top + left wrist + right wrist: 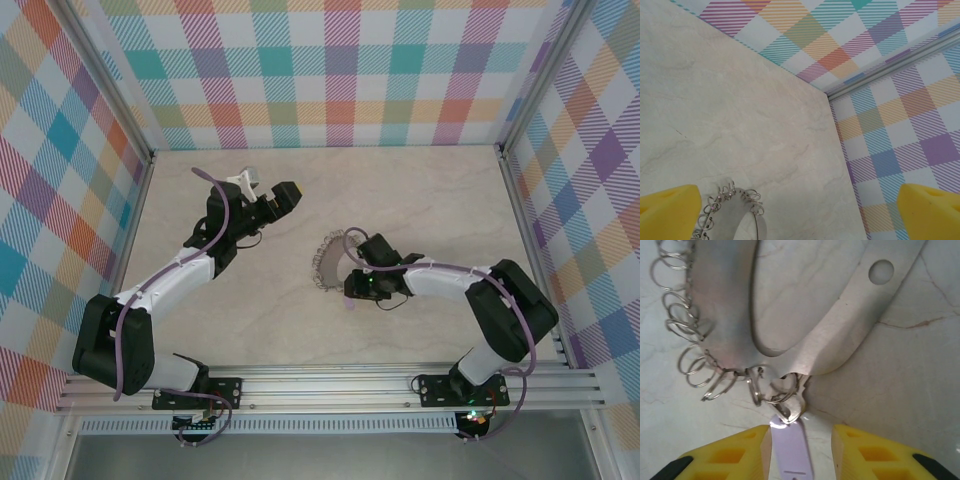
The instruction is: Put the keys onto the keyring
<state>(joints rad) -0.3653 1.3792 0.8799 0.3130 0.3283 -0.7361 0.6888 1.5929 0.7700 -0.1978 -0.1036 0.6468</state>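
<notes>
Looking down from the overhead camera, two white-and-black robot arms reach over a pale, marble-patterned surface (430,200) walled in by pastel plaid panels (340,70). The left end effector (270,192) hangs towards the far left, well apart from the task's things. The right end effector (352,294) is down near the middle of the surface, at the near end of a silvery-grey metal keyring (328,262), a curved band edged with small wire loops that lies flat. A tiny key with a pale lilac head (350,306) shows as a lilac speck just beside that end effector.

From the left wrist camera, the left end effector (800,215) is wide open and holds nothing. Its two yellow fingertips (667,212) sit at opposite bottom corners. Part of the keyring (751,197), wire loops showing, lies at the bottom edge between them.

From the right wrist camera, the right end effector (801,437) stands partly open around the key (792,452), which lies between two yellow fingers (860,447). The finger on the picture's left sits against the key's edge. A clear gap separates the key from the other finger, so it is not clamped. The key's top end touches a small wire ring (785,407) at the near tip of the keyring (840,335). Whether the key is threaded onto it cannot be told.
</notes>
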